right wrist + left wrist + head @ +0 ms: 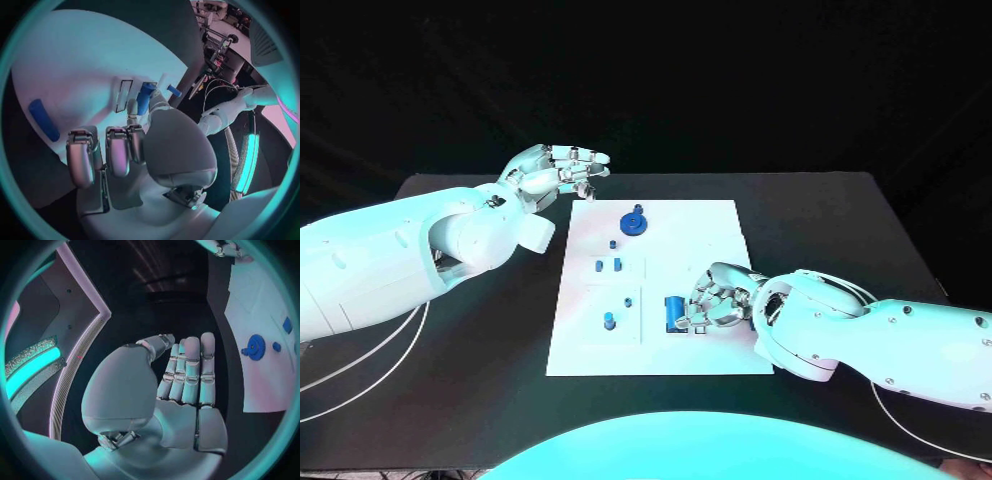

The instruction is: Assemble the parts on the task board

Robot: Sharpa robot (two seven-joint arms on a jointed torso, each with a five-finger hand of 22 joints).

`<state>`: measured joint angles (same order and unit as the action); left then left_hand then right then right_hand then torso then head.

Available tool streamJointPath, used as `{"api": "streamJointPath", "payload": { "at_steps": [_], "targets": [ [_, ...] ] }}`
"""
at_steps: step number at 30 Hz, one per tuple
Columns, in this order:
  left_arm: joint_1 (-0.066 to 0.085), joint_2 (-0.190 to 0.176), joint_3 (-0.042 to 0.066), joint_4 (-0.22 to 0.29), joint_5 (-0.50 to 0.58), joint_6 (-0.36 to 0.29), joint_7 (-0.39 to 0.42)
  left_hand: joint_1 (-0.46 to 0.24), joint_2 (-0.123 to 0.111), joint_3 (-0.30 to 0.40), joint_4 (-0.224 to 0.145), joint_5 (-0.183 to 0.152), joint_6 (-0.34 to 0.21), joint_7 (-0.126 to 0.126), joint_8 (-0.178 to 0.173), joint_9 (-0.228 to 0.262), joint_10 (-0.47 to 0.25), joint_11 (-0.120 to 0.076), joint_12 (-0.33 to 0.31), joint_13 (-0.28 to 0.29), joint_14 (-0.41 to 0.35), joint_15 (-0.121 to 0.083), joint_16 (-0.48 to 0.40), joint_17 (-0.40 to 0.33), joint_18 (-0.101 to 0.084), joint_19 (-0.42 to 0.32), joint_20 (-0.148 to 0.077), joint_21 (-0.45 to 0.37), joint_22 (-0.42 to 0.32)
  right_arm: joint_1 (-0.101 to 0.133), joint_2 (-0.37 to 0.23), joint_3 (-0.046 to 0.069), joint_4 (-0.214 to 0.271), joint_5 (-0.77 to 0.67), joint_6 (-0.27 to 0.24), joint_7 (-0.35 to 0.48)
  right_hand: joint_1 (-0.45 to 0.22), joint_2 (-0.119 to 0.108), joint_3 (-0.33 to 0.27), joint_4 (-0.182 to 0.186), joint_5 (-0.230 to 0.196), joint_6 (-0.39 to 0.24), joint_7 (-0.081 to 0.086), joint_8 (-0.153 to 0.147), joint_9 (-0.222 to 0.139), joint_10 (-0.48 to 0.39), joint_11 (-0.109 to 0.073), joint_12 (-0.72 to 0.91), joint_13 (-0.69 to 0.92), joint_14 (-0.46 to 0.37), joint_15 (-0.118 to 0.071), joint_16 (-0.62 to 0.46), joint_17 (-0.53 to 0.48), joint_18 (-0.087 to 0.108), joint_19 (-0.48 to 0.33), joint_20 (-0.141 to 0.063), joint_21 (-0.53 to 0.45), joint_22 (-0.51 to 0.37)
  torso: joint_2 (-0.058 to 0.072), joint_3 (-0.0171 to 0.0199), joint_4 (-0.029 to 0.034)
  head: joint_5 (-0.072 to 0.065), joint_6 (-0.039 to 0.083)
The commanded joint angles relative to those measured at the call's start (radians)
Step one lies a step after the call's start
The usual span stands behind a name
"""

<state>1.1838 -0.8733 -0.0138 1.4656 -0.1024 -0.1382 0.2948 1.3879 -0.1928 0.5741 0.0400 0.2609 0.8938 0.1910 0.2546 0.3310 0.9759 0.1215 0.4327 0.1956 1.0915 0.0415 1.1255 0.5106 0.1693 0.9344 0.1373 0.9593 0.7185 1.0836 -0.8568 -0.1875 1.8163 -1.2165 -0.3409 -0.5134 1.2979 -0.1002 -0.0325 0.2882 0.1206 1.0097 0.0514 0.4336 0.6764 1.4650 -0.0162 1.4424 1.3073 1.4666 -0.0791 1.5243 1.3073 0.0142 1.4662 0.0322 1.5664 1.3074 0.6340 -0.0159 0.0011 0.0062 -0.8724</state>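
Observation:
The white task board [711, 225] lies mid-table. A blue cylinder [675, 310] lies at the board's near right, beside a dark-outlined slot [123, 95]. My right hand [720, 300] is above the board beside it, holding nothing, and the fingers curl in. A blue round part [633, 222] stands at the far end of the board, also seen from the left wrist as a round part [255, 346]. My left hand [561, 172] hovers off the board's far left corner, fingers straight, holding nothing.
Smaller blue parts lie on the board: a tiny one [613, 244], a pair [606, 265] in a marked square, and two [609, 320] in another square. A blue bar [44, 120] lies close to my right hand's curled fingers. Black table [819, 230] surrounds the board.

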Motion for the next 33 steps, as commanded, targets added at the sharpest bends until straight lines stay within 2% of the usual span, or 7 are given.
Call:
{"api": "streamJointPath", "payload": {
  "at_steps": [1,6,13,18,21,26,33],
  "targets": [
    [0.000,0.002,0.001,0.001,0.004,0.013,0.006,-0.004,0.006,0.000,0.006,0.002,-0.001,0.000,0.000,0.001,-0.005,0.000,0.004,-0.001,-0.007,0.003,-0.005,-0.001,0.016,0.006,0.002,-0.004,-0.002,-0.002,0.000,0.000,-0.001,-0.040,-0.011,-0.006,0.003,0.008,0.009,0.001,0.008,0.010,-0.001,0.004,0.001,0.045,-0.006,0.003,0.180,0.078,-0.005,0.000,0.126,-0.014,0.105,-0.007,0.004,0.263,0.000,0.0004,-0.0003,0.000,0.000],
    [0.000,0.002,0.001,0.001,0.004,0.013,0.006,-0.004,0.006,0.000,0.006,0.002,-0.001,0.000,0.000,0.001,-0.005,0.000,0.004,-0.001,-0.007,0.003,-0.005,-0.001,0.016,0.006,0.002,-0.004,-0.002,-0.002,-0.006,0.000,0.004,-0.041,-0.021,0.008,-0.002,0.013,0.011,0.003,0.012,0.011,-0.001,0.004,0.001,0.045,-0.006,0.003,0.180,0.078,-0.006,0.000,0.127,-0.014,0.105,-0.008,0.004,0.263,-0.001,0.0010,-0.0004,-0.001,0.001],
    [0.000,0.003,0.001,0.001,0.004,0.013,0.007,-0.003,0.008,0.000,0.006,0.002,-0.002,0.001,0.000,0.001,-0.006,0.000,0.006,-0.002,-0.007,0.003,-0.004,-0.002,0.016,0.007,0.002,-0.006,-0.003,0.000,-0.040,0.001,0.026,-0.010,-0.048,0.052,-0.023,-0.002,0.004,0.003,0.013,0.006,0.001,0.002,0.000,0.045,-0.005,0.002,0.180,0.078,-0.005,-0.001,0.123,-0.014,0.105,-0.009,0.004,0.263,-0.001,-0.0002,-0.0007,-0.003,0.002],
    [0.000,0.003,0.000,0.001,0.004,0.013,0.011,-0.002,0.008,0.000,0.006,0.002,-0.002,0.001,0.000,0.001,-0.006,0.000,0.006,-0.002,-0.007,0.003,-0.004,-0.002,0.016,0.007,0.002,-0.006,-0.003,0.013,-0.087,0.002,0.040,0.034,-0.083,0.107,-0.003,-0.006,0.019,-0.001,0.017,-0.042,0.020,-0.035,-0.016,0.039,0.011,-0.005,0.177,0.077,0.007,-0.003,0.120,-0.014,0.105,-0.001,0.004,0.263,-0.002,-0.0011,-0.0016,-0.007,0.007],
    [0.000,0.002,0.000,0.002,0.005,0.012,0.013,-0.003,0.008,0.000,0.006,0.002,-0.002,0.001,0.000,0.002,-0.007,0.000,0.006,-0.002,-0.007,0.003,-0.004,-0.002,0.016,0.007,0.002,-0.007,-0.003,0.032,-0.129,0.004,0.051,0.067,-0.086,0.137,0.012,-0.011,0.025,-0.004,0.016,-0.056,0.029,-0.053,-0.024,0.038,0.018,-0.005,0.177,0.077,0.013,-0.003,0.121,-0.014,0.105,0.005,0.004,0.263,-0.002,-0.0001,-0.0010,-0.016,0.003],
    [0.000,0.002,0.000,0.008,0.007,0.011,0.019,-0.004,0.006,-0.002,0.007,0.002,-0.002,0.001,0.000,0.002,-0.007,0.000,0.006,-0.002,-0.007,0.003,-0.004,-0.002,0.016,0.007,0.002,-0.007,-0.004,0.065,-0.202,0.004,0.063,0.065,-0.054,0.144,0.071,-0.010,0.054,-0.014,-0.019,-0.056,0.037,-0.079,-0.038,0.037,0.026,-0.007,0.177,0.077,0.021,-0.003,0.122,-0.014,0.105,0.013,0.004,0.263,-0.003,-0.0023,-0.0027,-0.035,0.010],
    [-0.001,0.002,-0.001,0.018,0.011,0.013,0.032,-0.010,0.003,-0.005,0.011,0.001,-0.005,0.001,-0.001,0.001,-0.008,0.001,0.008,-0.002,-0.008,0.004,-0.004,-0.003,0.015,0.007,0.003,-0.010,-0.005,0.081,-0.280,0.004,0.063,0.009,-0.005,0.131,0.078,-0.017,0.061,-0.009,-0.037,-0.047,0.038,-0.086,-0.042,0.037,0.027,-0.005,0.178,0.077,0.022,-0.002,0.125,-0.014,0.105,0.015,0.004,0.263,-0.005,-0.0016,-0.0061,-0.052,0.011]
  ]
}}
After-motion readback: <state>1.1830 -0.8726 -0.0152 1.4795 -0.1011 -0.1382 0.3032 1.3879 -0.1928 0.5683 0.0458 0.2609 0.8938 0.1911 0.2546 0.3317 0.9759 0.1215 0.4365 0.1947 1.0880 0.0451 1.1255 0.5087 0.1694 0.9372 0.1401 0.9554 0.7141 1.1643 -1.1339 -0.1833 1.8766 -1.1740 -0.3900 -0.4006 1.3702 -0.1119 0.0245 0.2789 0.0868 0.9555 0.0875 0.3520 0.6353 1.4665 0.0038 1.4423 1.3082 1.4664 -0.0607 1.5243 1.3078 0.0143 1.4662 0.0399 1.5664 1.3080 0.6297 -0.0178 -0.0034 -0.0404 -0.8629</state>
